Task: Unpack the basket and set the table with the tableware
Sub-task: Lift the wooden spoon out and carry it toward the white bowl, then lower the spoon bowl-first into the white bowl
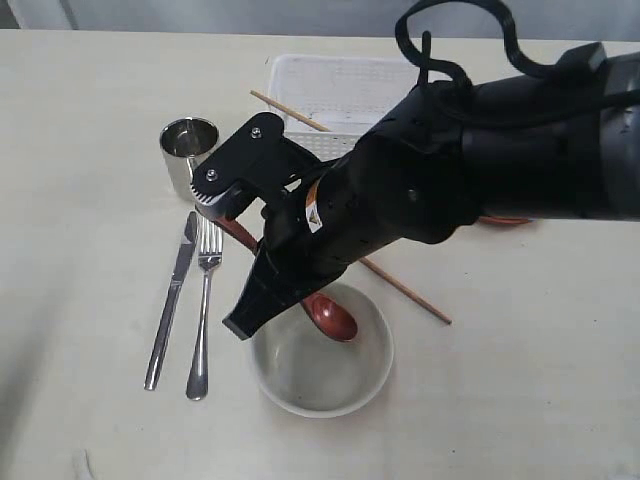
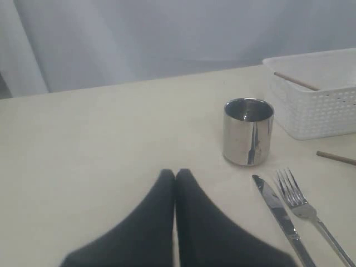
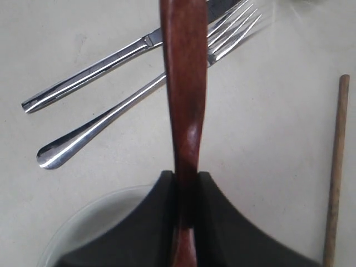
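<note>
- The right gripper (image 3: 186, 178) is clamping the handle of the reddish-brown spoon (image 1: 332, 316), holding its scoop over the white bowl (image 1: 310, 388).
- The left gripper (image 2: 176, 177) is keeping its fingers pressed together, pointing toward the steel cup (image 2: 248, 132).
- The knife (image 1: 172, 300) and fork (image 1: 203, 320) are lying side by side on the table (image 1: 90, 120), left of the bowl.
- The basket (image 1: 340, 85) is sitting behind, with a chopstick (image 1: 290, 110) across its rim.

My right arm (image 1: 500, 150) reaches in from the right, wrist angled down to the left. The right gripper (image 3: 186, 186) is clamped on the spoon (image 3: 183, 83) handle. My left gripper (image 2: 176, 177) is held nearly level above the table, jaws pressed together, holding nothing.
</note>
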You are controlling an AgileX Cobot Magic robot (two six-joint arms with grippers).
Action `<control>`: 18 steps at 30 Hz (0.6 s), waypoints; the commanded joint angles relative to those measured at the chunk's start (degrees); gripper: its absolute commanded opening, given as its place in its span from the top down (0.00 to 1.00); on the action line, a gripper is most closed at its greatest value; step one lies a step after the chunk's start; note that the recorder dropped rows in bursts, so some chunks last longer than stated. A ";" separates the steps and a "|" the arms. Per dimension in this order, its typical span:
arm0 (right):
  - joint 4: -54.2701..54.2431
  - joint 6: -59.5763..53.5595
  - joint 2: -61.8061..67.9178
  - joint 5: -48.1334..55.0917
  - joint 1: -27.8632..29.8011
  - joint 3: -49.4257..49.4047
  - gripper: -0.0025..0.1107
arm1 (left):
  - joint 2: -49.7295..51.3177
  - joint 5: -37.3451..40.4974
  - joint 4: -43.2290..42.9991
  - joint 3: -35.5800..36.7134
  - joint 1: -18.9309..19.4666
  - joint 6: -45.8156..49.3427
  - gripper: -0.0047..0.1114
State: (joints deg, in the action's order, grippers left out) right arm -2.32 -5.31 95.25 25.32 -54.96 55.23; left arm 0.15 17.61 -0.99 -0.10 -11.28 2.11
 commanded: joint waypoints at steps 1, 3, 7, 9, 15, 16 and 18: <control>-0.04 0.60 -0.13 -0.75 0.05 -0.14 0.98 | -0.15 -0.45 0.16 0.10 0.01 -0.20 0.96; -0.04 0.60 -0.13 -0.90 0.05 -0.47 0.98 | -0.15 -0.45 0.16 0.10 0.01 -0.20 0.96; -0.04 0.60 -0.13 -2.08 0.05 -1.83 0.98 | -0.15 -0.45 0.16 0.10 0.01 -0.20 0.96; -0.04 0.60 -0.13 -2.70 0.05 -2.10 0.98 | -0.15 -0.45 0.16 0.10 0.01 -0.20 0.96; -0.16 1.25 0.05 -3.21 0.05 -2.10 0.98 | -0.15 -0.45 0.16 0.10 0.01 -0.20 0.96; -0.42 1.40 0.37 -3.11 0.05 -2.10 0.98 | -0.15 -0.45 0.16 0.10 0.01 -0.20 0.96; -0.42 1.40 1.14 -2.43 0.05 -2.10 0.98 | -0.15 -0.45 0.16 0.10 0.01 -0.20 0.96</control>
State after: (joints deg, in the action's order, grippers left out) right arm -2.32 -4.31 95.63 22.61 -54.96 53.22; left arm 0.15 17.61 -0.99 -0.10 -11.28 2.11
